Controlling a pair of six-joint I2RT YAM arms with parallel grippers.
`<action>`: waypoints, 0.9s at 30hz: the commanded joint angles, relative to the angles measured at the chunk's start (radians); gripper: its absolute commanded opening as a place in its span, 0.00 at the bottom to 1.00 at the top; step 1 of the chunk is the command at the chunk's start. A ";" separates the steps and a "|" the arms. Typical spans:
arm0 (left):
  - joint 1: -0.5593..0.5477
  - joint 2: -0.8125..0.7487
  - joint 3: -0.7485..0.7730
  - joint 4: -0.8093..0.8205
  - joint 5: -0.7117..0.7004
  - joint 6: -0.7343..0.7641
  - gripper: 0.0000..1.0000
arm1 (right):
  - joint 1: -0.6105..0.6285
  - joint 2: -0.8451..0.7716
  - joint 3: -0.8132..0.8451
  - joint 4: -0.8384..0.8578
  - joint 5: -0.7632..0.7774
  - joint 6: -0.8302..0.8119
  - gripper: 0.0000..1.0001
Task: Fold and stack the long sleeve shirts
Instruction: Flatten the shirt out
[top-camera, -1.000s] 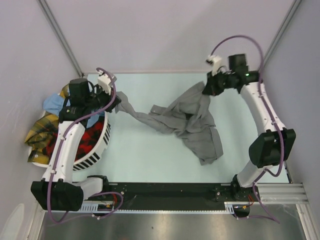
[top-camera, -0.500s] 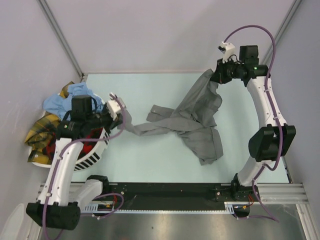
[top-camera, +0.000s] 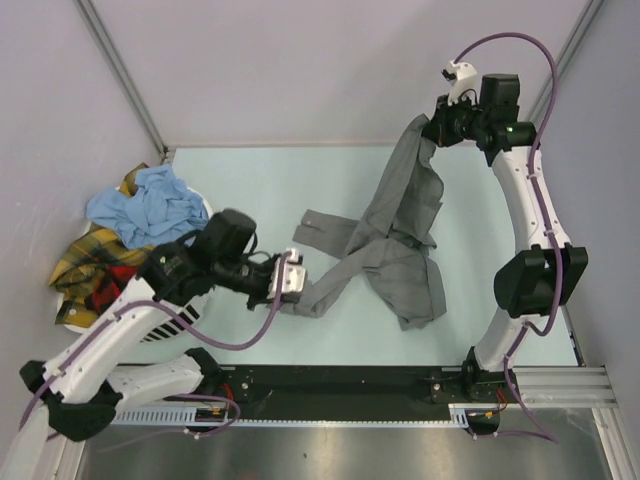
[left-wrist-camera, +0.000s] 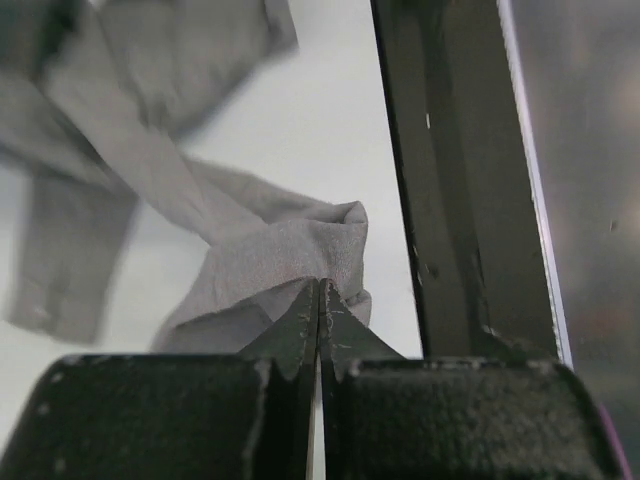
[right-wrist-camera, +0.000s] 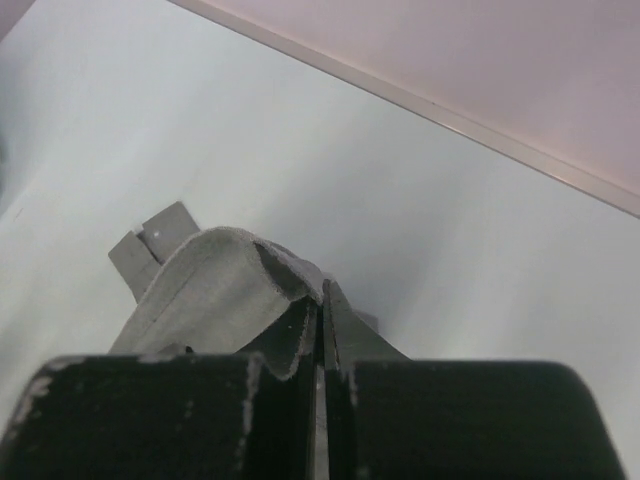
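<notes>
The grey long sleeve shirt (top-camera: 395, 250) hangs stretched over the middle of the table. My right gripper (top-camera: 432, 130) is shut on one part of it, high at the back right; the pinched fold shows in the right wrist view (right-wrist-camera: 215, 290). My left gripper (top-camera: 300, 290) is shut on another part well above the table near the front, seen in the left wrist view (left-wrist-camera: 290, 260). The light blue shirt (top-camera: 145, 205), yellow plaid shirt (top-camera: 85, 255) and red-and-black plaid shirt (top-camera: 125, 275) lie heaped at the left.
The white slotted basket (top-camera: 160, 325) sits at the left under the heap, partly hidden by my left arm. The black rail (top-camera: 340, 385) runs along the table's near edge; it also shows in the left wrist view (left-wrist-camera: 450, 180). Walls close the back and sides.
My left gripper has swung from the basket toward the front middle, dragging its part of the grey shirt along. My right gripper has risen and moved back, lifting the shirt.
</notes>
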 joint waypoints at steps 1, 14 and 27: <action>-0.119 0.178 0.385 0.090 0.085 -0.113 0.00 | 0.022 0.049 -0.001 0.092 0.062 0.053 0.00; -0.055 0.533 0.879 0.840 -0.246 -0.563 0.00 | -0.126 -0.072 -0.078 -0.178 -0.314 -0.037 1.00; 0.079 0.752 1.049 0.952 -0.170 -0.703 0.00 | 0.048 -0.577 -0.826 0.279 -0.286 0.051 1.00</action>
